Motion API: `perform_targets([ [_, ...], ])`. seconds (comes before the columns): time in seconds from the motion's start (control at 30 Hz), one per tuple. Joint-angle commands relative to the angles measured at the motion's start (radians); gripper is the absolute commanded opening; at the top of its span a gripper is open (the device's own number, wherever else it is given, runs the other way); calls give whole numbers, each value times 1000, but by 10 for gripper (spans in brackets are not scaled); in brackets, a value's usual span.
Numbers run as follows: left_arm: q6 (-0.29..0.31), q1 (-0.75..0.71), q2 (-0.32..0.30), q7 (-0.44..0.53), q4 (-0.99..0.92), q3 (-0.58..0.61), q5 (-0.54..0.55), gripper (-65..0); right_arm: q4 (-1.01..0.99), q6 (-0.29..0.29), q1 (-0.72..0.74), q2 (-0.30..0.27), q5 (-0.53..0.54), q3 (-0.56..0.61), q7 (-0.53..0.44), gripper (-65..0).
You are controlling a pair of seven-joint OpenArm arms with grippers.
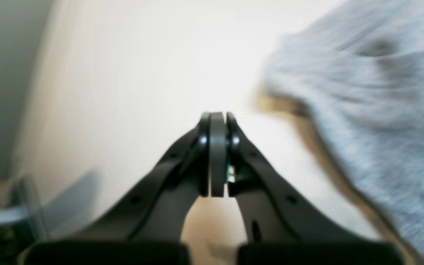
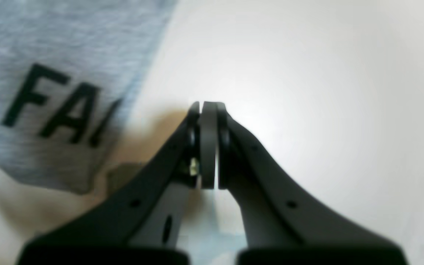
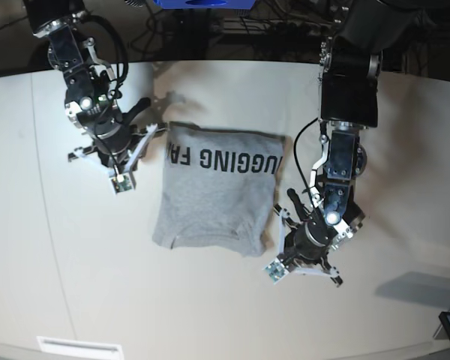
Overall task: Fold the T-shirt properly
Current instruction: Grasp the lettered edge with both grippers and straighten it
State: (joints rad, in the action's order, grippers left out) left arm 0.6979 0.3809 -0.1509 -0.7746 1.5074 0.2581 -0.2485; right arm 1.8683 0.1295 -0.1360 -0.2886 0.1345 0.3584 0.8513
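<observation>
Both pincers are pressed tight together and hold nothing. The left gripper hangs low at the right of the base view, just beside the T-shirt's lower right corner. The right gripper sits upper left, near the lettered edge. The grey shirt lies folded mid-frame on the pale table.

Both arms hang low, left gripper and right gripper closed (empty).
</observation>
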Motion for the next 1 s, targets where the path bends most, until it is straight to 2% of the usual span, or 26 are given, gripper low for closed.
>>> perform_targets([
  [0.0,0,-6,-8,11,69,2,13,-650,63,-8,14,-1,7,3,-30,-650],
  [0.13,0,-118,-11,7,233,-39,4,-650,135,-11,-3,5,7,17,-30,-650],
  [0.23,0,-213,-11,-23,338,-121,15,-650,135,-12,3,1,7,132,-31,-650],
  [0.3,0,-274,-11,-21,398,-128,15,-650,135,-6,16,-1,7,193,-59,-650],
  [0.43,0,-395,18,-21,502,-130,16,-650,133,-4,16,5,7,219,-80,-650],
  [0.63,0,-501,67,-9,510,-128,16,-650,132,-4,14,5,7,213,-80,-650],
  [0.73,0,-547,93,37,510,-131,15,-650,129,-4,14,5,7,212,-77,-650],
  [0.97,0,-618,106,45,510,-133,15,-650,121,-4,14,5,7,212,-76,-650],
])
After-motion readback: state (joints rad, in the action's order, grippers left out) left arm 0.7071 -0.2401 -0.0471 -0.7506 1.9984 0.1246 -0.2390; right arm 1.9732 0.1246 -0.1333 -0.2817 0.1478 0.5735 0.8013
